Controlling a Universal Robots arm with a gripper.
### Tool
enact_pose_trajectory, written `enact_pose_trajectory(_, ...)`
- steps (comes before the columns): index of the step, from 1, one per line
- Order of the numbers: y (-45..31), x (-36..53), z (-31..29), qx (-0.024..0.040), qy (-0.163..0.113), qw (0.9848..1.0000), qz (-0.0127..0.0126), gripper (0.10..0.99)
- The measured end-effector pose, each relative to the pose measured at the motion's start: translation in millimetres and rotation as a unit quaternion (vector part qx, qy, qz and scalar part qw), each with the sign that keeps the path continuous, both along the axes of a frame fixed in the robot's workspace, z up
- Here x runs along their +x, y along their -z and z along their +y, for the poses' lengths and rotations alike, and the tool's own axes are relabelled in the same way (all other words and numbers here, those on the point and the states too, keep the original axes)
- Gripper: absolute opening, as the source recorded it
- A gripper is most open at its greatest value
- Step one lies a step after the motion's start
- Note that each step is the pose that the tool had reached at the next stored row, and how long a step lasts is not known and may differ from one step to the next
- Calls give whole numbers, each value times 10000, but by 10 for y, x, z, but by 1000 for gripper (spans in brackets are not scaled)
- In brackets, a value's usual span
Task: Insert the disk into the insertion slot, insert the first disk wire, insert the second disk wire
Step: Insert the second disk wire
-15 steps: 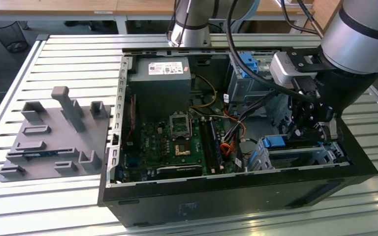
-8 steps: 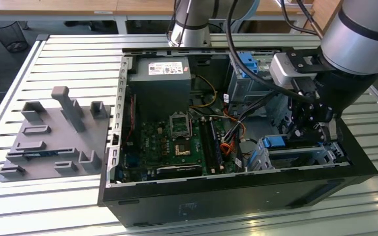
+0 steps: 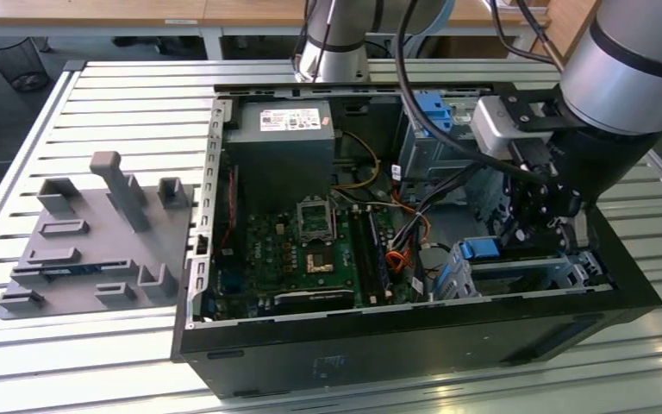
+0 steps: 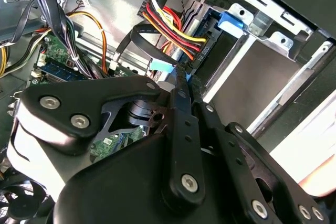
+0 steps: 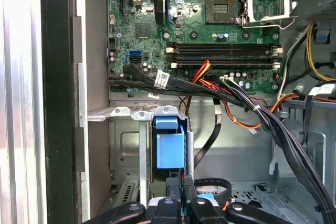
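Note:
The disk stands in the insertion slot (image 3: 544,274), a low sheet-metal cage at the case's corner on the exterior view's right. Its blue carrier end (image 3: 481,250) (image 5: 169,142) (image 4: 231,20) shows above the cage wall (image 5: 126,145). A plug with red, yellow and black wires (image 4: 176,32) sits at the disk's end. My gripper (image 3: 534,226) (image 4: 181,80) (image 5: 181,196) reaches down beside the disk. Its fingers are drawn together on a black flat disk wire with a light blue plug (image 4: 160,68) (image 5: 205,196), which sticks out to one side of them.
The open computer case holds a green motherboard (image 3: 308,250), a grey power supply (image 3: 279,147) and a taller cage with a blue tab (image 3: 434,108). A thick bundle of black cables (image 5: 252,108) crosses near the slot. A grey fixture board (image 3: 90,241) lies outside the case.

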State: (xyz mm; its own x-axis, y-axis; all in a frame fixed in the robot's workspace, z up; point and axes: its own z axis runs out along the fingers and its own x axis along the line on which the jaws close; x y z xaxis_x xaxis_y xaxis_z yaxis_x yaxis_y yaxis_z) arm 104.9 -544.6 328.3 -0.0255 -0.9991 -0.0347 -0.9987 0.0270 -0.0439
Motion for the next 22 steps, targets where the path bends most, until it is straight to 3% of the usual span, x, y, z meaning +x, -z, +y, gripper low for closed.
enact_pose_trajectory(9,5,1,0,2,0,10000,0,161)
enact_pose_trajectory(10,1,1,0,1,0,10000,0,224)
enact_pose_trajectory(22,-131,1,1,-1,0,10000,1,224)
